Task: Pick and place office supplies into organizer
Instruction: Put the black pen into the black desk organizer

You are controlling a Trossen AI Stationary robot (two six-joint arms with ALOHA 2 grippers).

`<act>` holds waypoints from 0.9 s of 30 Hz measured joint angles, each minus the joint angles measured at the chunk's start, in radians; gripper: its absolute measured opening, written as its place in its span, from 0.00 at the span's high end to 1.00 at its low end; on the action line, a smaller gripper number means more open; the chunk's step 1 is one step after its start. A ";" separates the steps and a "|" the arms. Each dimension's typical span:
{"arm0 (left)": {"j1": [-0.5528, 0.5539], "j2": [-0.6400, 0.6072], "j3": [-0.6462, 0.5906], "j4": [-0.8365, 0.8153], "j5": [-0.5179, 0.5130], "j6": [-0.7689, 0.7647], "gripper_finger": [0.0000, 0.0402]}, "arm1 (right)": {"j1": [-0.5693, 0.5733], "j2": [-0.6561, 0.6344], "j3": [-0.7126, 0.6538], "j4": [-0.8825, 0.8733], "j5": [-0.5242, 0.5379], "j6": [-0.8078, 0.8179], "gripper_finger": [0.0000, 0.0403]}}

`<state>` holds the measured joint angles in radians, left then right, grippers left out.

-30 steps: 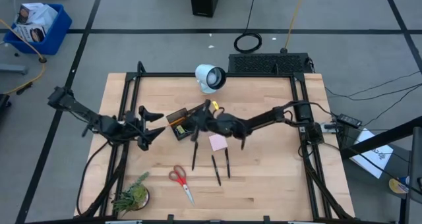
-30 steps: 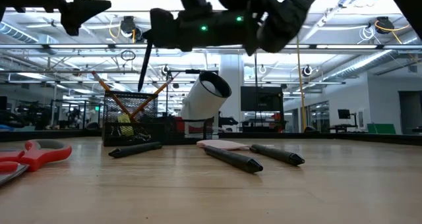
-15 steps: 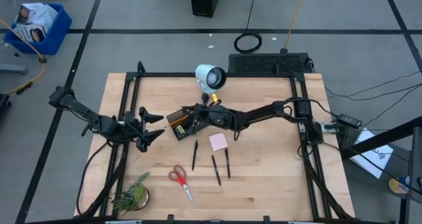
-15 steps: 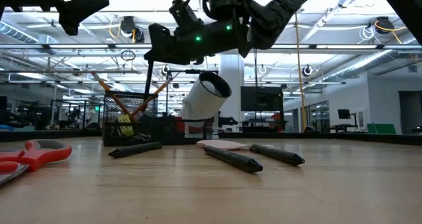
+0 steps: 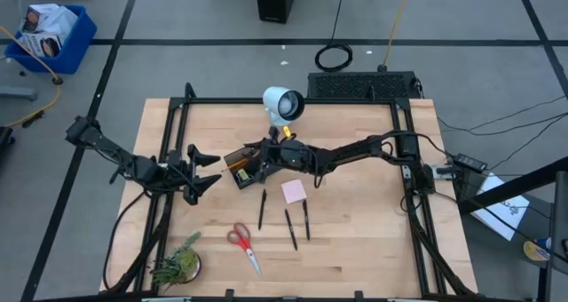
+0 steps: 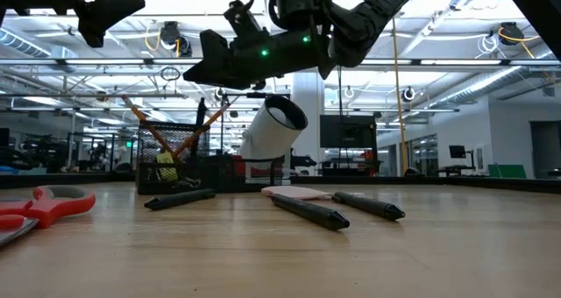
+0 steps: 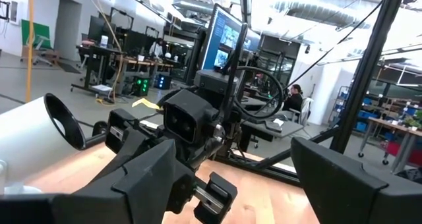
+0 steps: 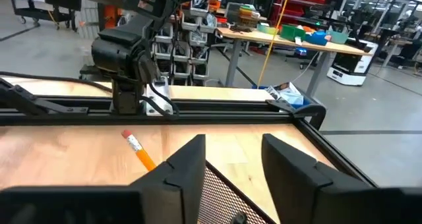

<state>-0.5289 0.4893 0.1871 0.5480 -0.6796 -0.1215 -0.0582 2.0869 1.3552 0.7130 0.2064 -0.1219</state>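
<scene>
We keep the left gripper [image 5: 206, 167], jaws spread wide and empty, parked left of the organizer [image 5: 241, 167]. The right gripper [image 5: 263, 154] hovers directly over the organizer with its fingers parted and nothing between them; a black pen [image 6: 201, 116] stands in the mesh just below. We should lift straight up, clear of the orange pencils [image 6: 149, 127], before fetching the pens [image 5: 295, 228] on the table.
</scene>
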 joint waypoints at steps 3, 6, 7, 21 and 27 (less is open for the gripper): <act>0.000 0.000 0.000 -0.019 0.008 -0.017 0.25 | 0.021 -0.005 0.000 -0.003 -0.001 -0.013 0.62; 0.000 0.001 0.000 -0.053 0.019 -0.026 0.25 | 0.063 -0.028 0.000 -0.048 -0.026 -0.055 0.61; 0.000 0.002 0.000 -0.064 0.029 -0.026 0.25 | 0.078 -0.036 0.000 -0.068 -0.048 -0.058 0.61; -0.001 0.002 0.000 -0.129 0.212 -0.018 0.26 | 0.306 -0.070 0.000 -0.304 -0.157 0.141 0.67; -0.001 0.002 0.000 -0.133 0.209 -0.023 0.25 | 0.395 -0.053 -0.001 -0.447 -0.041 0.242 0.67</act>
<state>-0.5296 0.4908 0.1869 0.4149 -0.4708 -0.1444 0.3370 2.0337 1.3545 0.2664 0.1649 0.1197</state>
